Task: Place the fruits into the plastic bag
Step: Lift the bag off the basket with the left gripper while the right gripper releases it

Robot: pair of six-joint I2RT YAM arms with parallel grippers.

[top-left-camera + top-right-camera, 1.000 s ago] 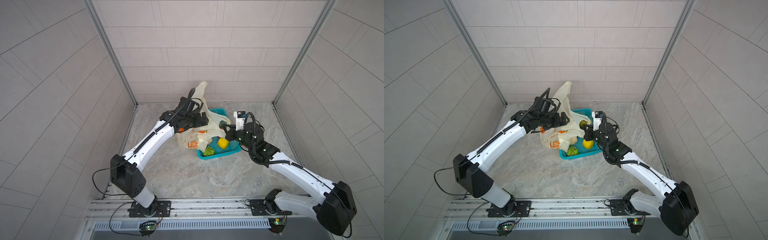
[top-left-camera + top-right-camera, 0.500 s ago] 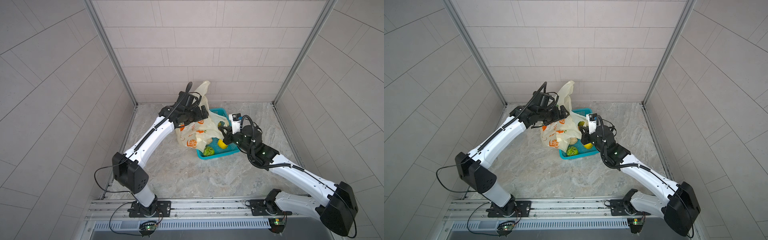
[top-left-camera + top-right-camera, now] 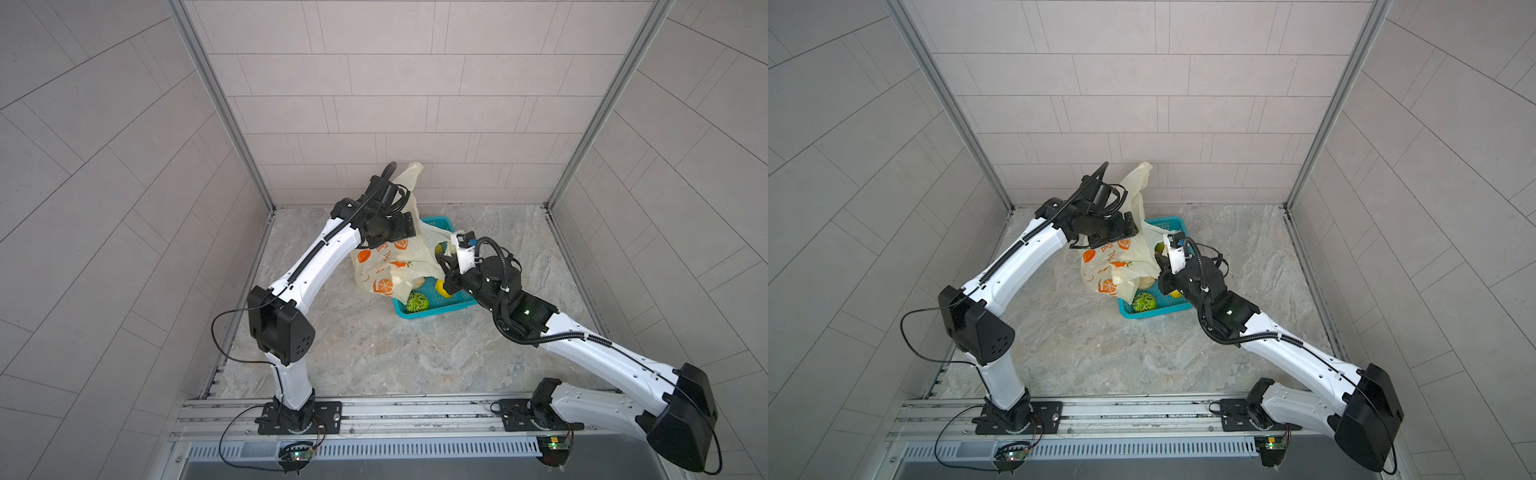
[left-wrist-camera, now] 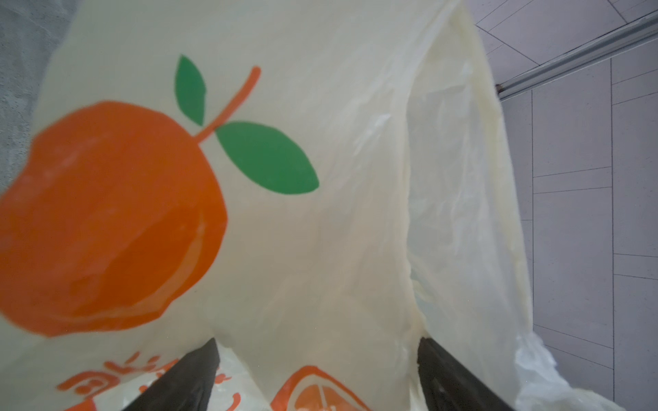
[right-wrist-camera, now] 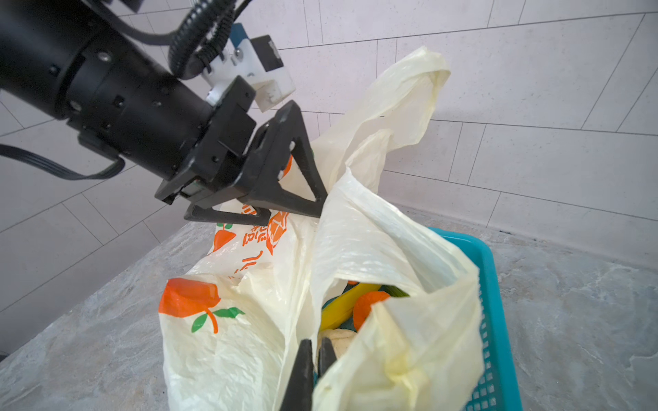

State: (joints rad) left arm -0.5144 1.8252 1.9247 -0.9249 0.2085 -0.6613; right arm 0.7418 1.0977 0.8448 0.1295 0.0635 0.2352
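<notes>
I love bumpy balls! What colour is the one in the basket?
Green; the bumpy ball shows best in a top view.

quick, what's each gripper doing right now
left gripper: open, bag lying between the jaws, not clamped.
right gripper: shut, seemingly pinching the bag's rim.

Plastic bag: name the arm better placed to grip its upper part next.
Left: the left end effector stands open astride the plastic bag, so closing would likely grip it; the right end effector is shut, low by the basket.
</notes>
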